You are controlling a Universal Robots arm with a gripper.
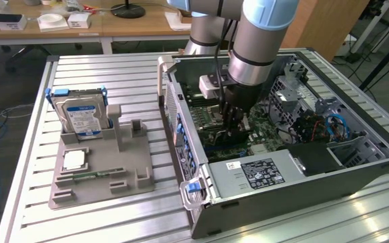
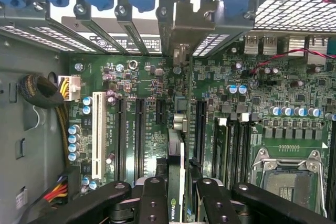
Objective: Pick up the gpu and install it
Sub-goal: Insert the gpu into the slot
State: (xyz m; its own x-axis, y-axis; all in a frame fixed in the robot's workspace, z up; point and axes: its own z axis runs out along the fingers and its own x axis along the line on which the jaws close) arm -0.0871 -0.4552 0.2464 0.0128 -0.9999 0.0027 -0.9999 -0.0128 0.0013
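The gpu (image 2: pixel 176 150) stands on edge over the green motherboard (image 2: pixel 262 103), between two long black slots (image 2: pixel 139 129). Its pale metal bracket (image 2: pixel 184 22) reaches the row of rear openings with blue latches. My gripper (image 2: pixel 176 203) is shut on the card, with a black finger (image 2: pixel 152 198) on each side of it. Whether the card sits fully in a slot I cannot tell. In the exterior view the gripper (image 1: pixel 234 124) reaches down into the open computer case (image 1: pixel 316 177), and the card shows as a dark strip between the fingers.
A silver hard drive (image 1: pixel 83 119) with a blue-white label stands in a grey holder (image 1: pixel 100 172) on the exterior view's left, with a small green memory stick (image 1: pixel 96 174) lying in it. Inside the case are a power supply (image 1: pixel 262 172), a cable bundle (image 2: pixel 39 90) and a white slot (image 2: pixel 97 135).
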